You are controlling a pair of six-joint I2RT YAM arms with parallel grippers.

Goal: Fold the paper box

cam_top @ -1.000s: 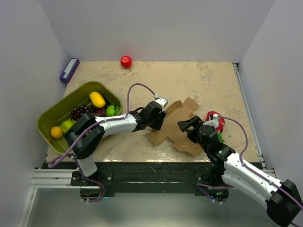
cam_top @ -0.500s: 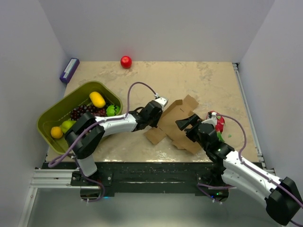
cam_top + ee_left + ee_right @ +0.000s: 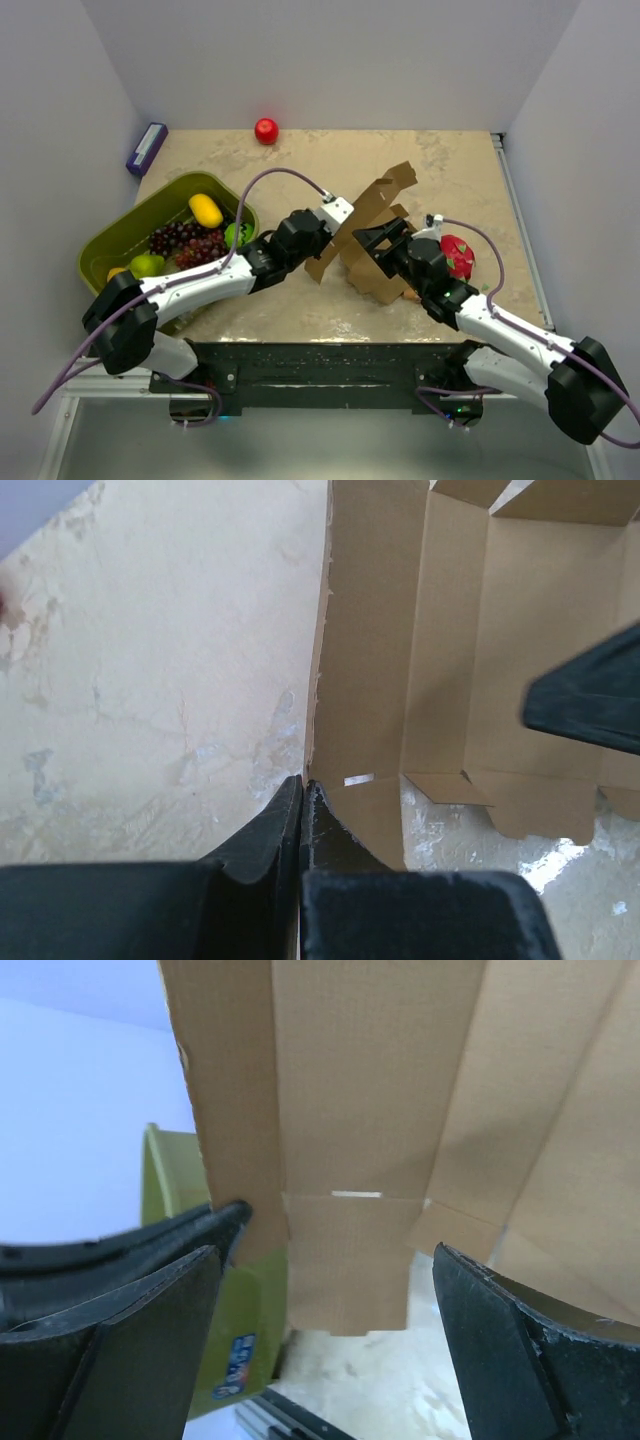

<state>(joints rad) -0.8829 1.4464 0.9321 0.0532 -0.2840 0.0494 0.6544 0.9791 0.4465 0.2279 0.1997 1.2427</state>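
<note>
The left tool [image 3: 302, 810] is pressed together on the paper box [image 3: 450, 660], pinching one long side edge of the sheet at the very tips of its fingers. From that pinch the brown sheet runs straight ahead of the left tool and off to its right, unfolded, its creased inner panels and small end flaps in plain view. Seen from above, the paper box [image 3: 380, 200] stands tilted up off the counter [image 3: 440, 160] between the two arms, its long axis running diagonally from the left tool's tips up and away. Whether its lower flaps rest on the counter I cannot tell.

The right tool [image 3: 325, 1260] is spread wide and holds nothing. The sheet stands directly ahead of it, inner face toward it, with one short flap hanging midway between its fingers and apart from both. Beyond the sheet's left edge, a strip of the green basket [image 3: 165, 1170] shows.

My reading: the left arm is acting as the clamp and the right arm is the free worker. The next fold turns on the right tool, which sits squarely facing the panels and nearer the loose flaps, meeting a crease that runs along the sheet's long axis. The thin card may bow rather than hinge if pushed away from a crease
</note>
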